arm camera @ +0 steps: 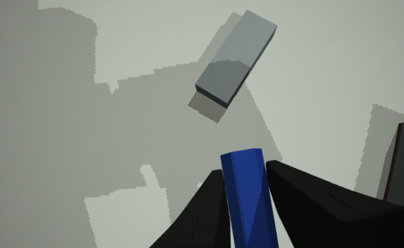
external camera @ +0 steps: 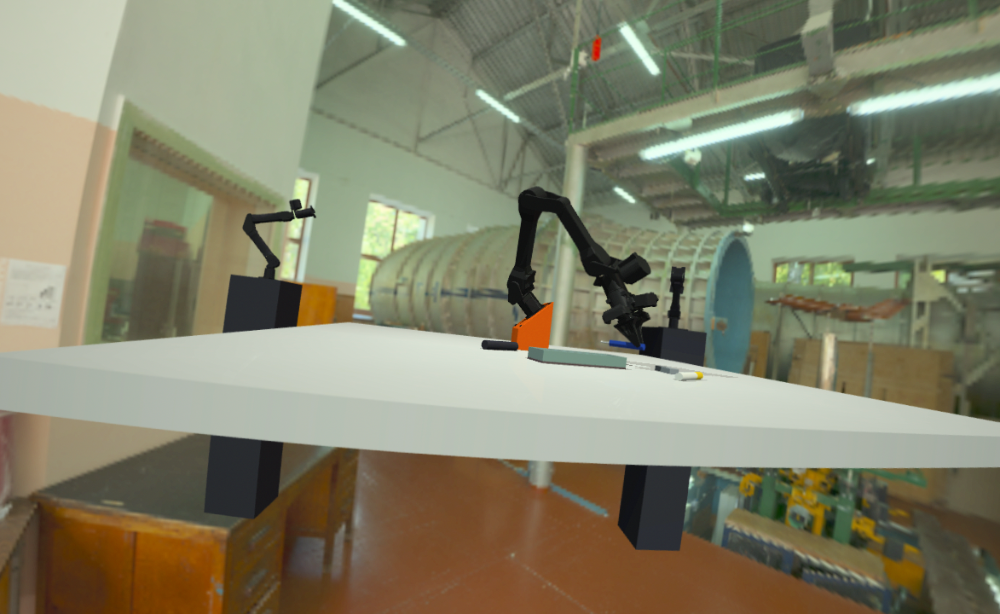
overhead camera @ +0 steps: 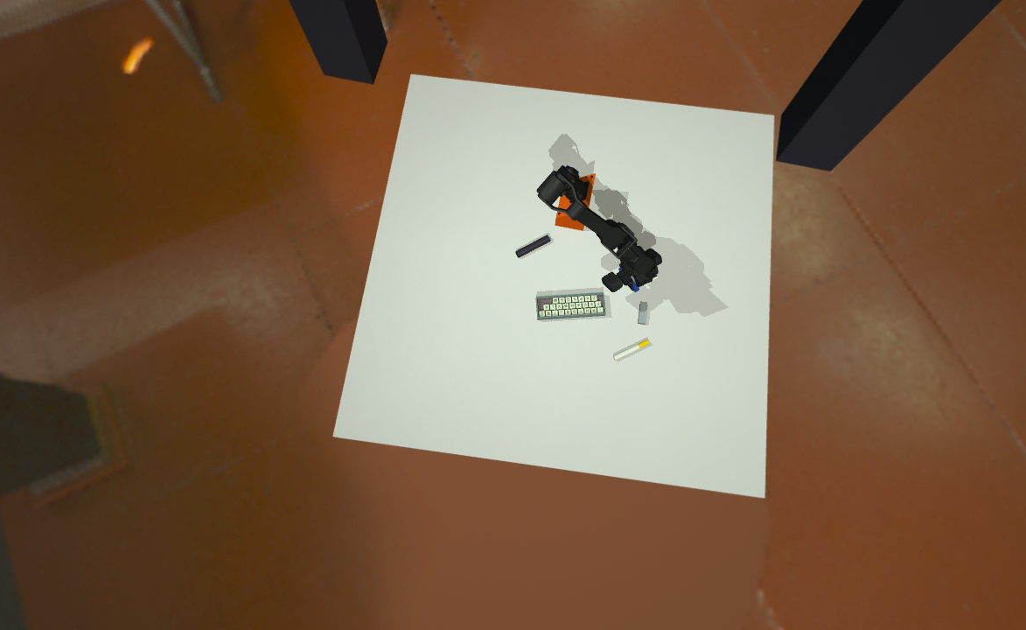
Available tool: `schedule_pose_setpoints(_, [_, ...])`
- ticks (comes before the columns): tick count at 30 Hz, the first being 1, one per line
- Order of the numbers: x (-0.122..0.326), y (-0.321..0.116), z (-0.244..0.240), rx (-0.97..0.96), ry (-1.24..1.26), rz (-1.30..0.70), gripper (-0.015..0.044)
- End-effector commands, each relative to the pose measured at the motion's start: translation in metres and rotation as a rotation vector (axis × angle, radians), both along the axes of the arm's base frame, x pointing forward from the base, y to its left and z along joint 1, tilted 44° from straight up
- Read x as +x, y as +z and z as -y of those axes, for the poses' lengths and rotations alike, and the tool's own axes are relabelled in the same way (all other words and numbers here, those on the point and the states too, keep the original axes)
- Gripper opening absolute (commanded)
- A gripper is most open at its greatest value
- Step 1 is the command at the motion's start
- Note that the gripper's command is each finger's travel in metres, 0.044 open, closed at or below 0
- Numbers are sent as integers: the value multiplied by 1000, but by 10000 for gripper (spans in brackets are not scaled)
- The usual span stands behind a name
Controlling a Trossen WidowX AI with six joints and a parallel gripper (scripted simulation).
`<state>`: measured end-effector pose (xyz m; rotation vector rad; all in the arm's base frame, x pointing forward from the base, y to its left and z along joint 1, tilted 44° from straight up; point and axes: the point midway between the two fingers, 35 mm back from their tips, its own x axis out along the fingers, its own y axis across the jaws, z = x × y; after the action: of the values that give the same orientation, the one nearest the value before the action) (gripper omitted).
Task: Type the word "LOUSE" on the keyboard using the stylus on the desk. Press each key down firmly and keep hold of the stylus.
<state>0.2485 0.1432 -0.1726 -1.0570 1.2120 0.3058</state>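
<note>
The blue stylus [external camera: 623, 344] [arm camera: 248, 193] is between the two black fingers of my gripper [overhead camera: 630, 281] [external camera: 640, 344] [arm camera: 244, 175]. The gripper is shut on it. In the exterior view the stylus lies roughly level, a little above the white table [overhead camera: 461, 352] [external camera: 412, 373], with its thin end pointing left. In the top view the arm hides most of it. The keyboard [overhead camera: 570, 305] [external camera: 575, 357] [arm camera: 402, 165] lies flat on the table, left of the gripper in the top view, its light keys facing up. Only its dark edge shows at the right of the wrist view.
A grey block [overhead camera: 642, 313] [arm camera: 239, 52] lies just beyond the gripper, right of the keyboard. A white marker with a yellow end [overhead camera: 631, 349] [external camera: 688, 375] lies past it. A black rod [overhead camera: 533, 246] [external camera: 500, 344] lies between the keyboard and the orange base [overhead camera: 571, 217] [external camera: 531, 332].
</note>
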Motion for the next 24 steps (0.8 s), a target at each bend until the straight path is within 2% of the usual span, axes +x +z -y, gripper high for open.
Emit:
schedule_pose_setpoints(1, [1,5,-3,0,-6,4,0])
schedule_pose_setpoints(9, [2,5,5,-12,-171,110,0])
schedule_pose_setpoints(24, [6,18,15,-1,-501,423,0])
